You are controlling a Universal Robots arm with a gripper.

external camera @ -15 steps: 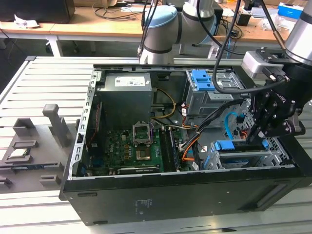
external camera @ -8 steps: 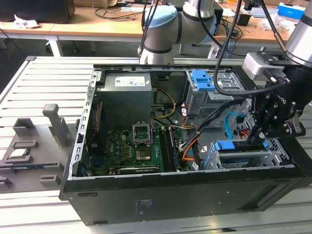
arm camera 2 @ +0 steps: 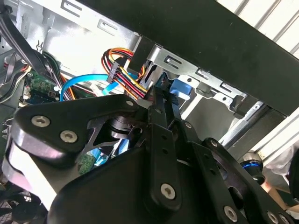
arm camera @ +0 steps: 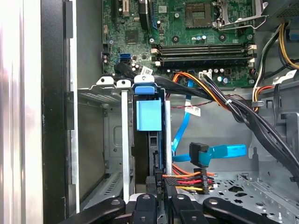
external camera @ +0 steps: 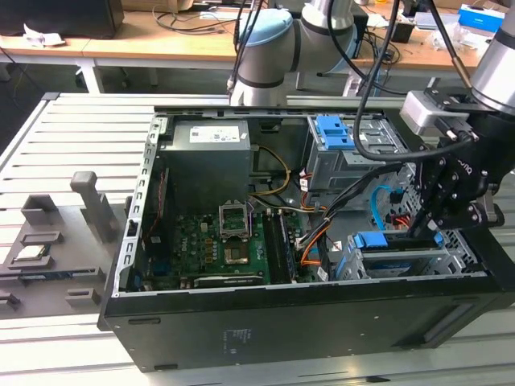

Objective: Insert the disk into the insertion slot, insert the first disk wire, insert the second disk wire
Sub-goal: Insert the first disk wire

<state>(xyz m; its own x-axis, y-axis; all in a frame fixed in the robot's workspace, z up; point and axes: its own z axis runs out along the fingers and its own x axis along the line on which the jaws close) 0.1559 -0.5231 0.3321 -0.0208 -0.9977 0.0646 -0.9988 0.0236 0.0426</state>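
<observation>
Disk (external camera: 385,240) looks seated in the insertion slot (external camera: 402,264) at the lower right of the exterior view, gripper (arm camera: 160,185) in the first wrist view looks clamped on the first disk wire (arm camera: 187,179) by its plug at the disk's end, can't tell if it's home, and the second disk wire (arm camera: 224,151) hangs loose just beside it.

The disk (arm camera: 148,114) is blue-framed (cable (arm camera: 179,133) light-blue, wires (arm camera: 187,179) red-orange).
</observation>
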